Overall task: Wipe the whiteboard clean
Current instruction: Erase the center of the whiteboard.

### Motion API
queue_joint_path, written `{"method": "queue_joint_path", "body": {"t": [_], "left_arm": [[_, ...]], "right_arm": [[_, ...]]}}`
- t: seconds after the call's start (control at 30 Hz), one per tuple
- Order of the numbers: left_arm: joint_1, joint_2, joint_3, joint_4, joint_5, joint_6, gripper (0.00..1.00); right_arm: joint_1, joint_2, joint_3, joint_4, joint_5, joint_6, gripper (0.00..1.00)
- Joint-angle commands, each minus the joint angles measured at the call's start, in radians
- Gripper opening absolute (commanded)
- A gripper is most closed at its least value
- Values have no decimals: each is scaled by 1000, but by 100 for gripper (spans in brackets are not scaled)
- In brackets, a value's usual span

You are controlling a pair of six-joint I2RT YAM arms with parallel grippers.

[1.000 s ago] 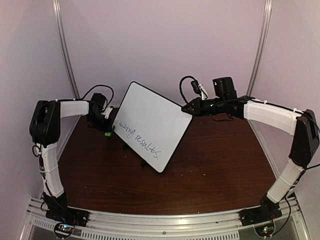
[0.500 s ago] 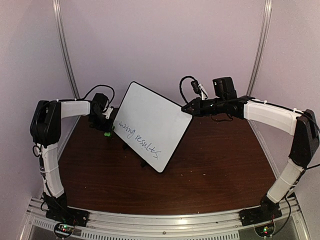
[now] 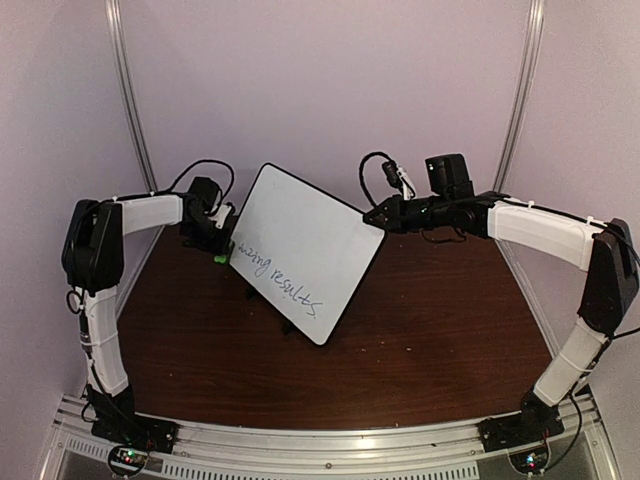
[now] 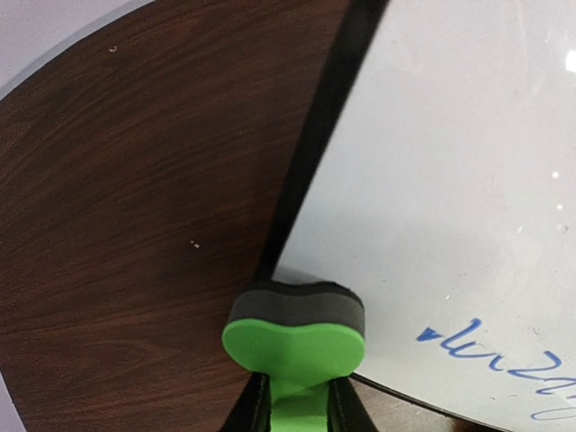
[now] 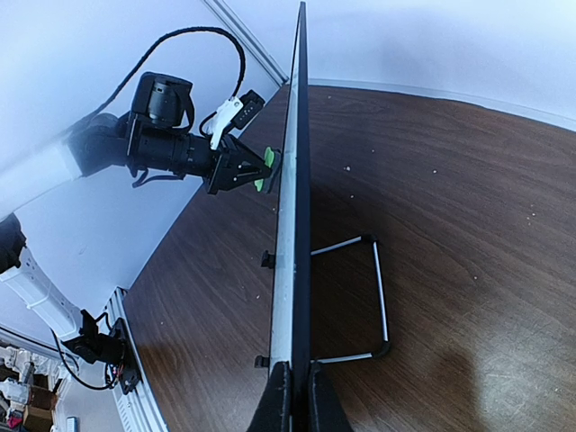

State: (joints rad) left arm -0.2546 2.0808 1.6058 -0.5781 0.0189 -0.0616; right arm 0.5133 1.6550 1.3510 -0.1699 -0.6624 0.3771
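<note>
On the table (image 3: 430,330), the whiteboard (image 3: 300,235) is pinched by the right claw (image 3: 372,215); the eraser (image 4: 295,328) is gripped by the left claw (image 3: 216,245) at its left edge.

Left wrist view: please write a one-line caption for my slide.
Left gripper holds a green eraser at the whiteboard's edge, beside blue writing.

Left pincer (image 3: 219,249), right pincer (image 3: 372,216): both tight.

My left arm (image 3: 103,335) and right arm (image 3: 545,232) wear white shells between bulky matte black joints, thin black cables (image 3: 373,160) loop over the wrists, and my right gripper (image 3: 369,216) ends in black tapered fingers (image 5: 277,400)
</note>
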Motion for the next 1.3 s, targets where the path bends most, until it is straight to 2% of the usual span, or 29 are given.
{"method": "queue_joint_path", "body": {"t": [0.0, 0.13, 0.33, 0.57, 0.83, 1.07, 1.27], "left_arm": [[-32, 18, 19, 34, 0, 11, 2], [-24, 31, -3, 14, -79, -15, 2], [-5, 23, -61, 9, -92, -31, 2], [-12, 0, -46, 35, -24, -11, 2], [-78, -42, -2, 60, 131, 41, 2], [-80, -50, 6, 65, 138, 73, 2], [-51, -10, 88, 27, 173, 131, 2]], "right_arm": [[47, 9, -20, -24, -121, -84, 0], [47, 1, -23, -28, -119, -87, 0], [48, 4, -22, -25, -120, -86, 0], [49, 9, -12, -27, -122, -84, 0], [51, 12, -9, -29, -120, -82, 0], [52, 17, -7, -31, -120, -84, 0], [53, 16, 0, -39, -121, -89, 0]]}}
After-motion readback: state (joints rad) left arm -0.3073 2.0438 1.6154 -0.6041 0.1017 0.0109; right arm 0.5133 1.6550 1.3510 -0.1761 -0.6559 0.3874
